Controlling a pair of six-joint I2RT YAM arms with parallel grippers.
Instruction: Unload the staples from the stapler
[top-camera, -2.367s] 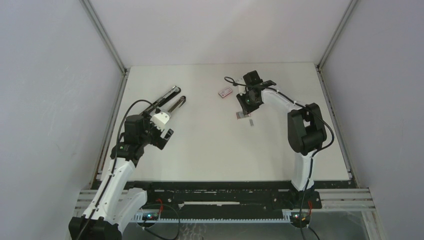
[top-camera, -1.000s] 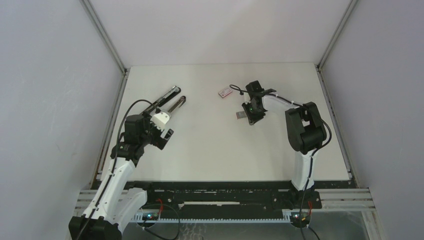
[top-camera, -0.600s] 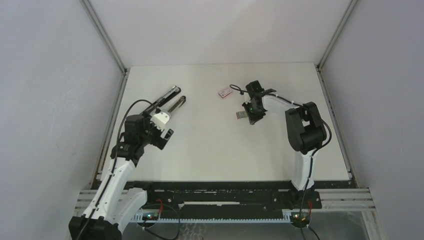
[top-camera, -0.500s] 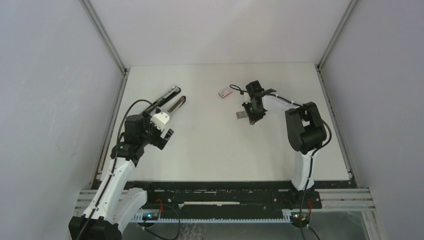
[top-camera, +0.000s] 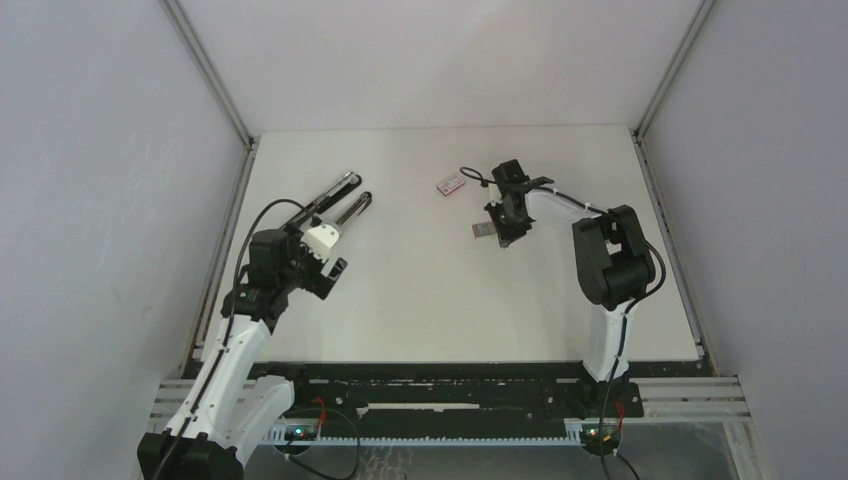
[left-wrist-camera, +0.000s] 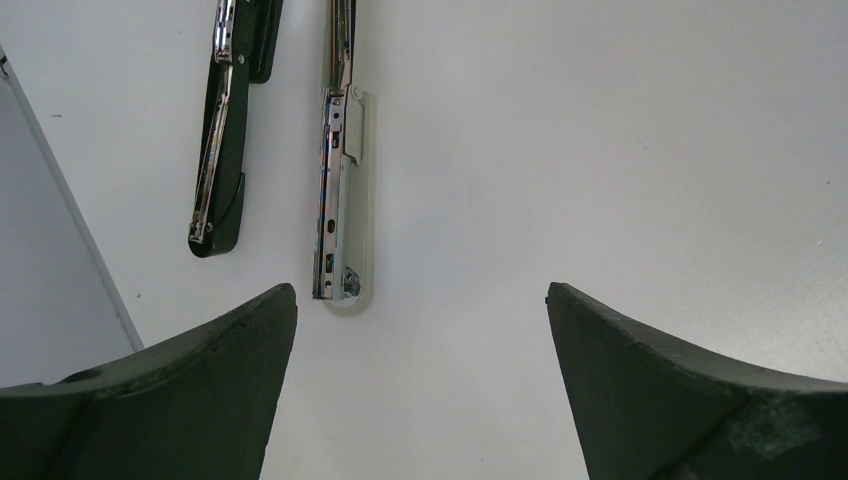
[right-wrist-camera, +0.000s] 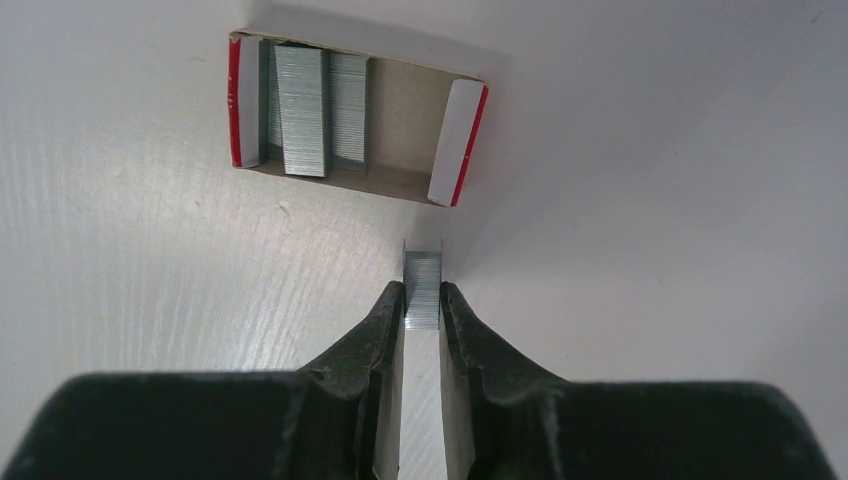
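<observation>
Staples (right-wrist-camera: 423, 272) sit pinched edgewise between the right gripper (right-wrist-camera: 422, 300) tips, just short of the open staple box (right-wrist-camera: 456, 140), probably for dropping in beside its other strips (right-wrist-camera: 302, 110). Stapler (left-wrist-camera: 336, 200) lies swung open, seemingly emptied, well apart from them, ahead of the left gripper (left-wrist-camera: 417, 300), whose jaws are spread wide on nothing.
</observation>
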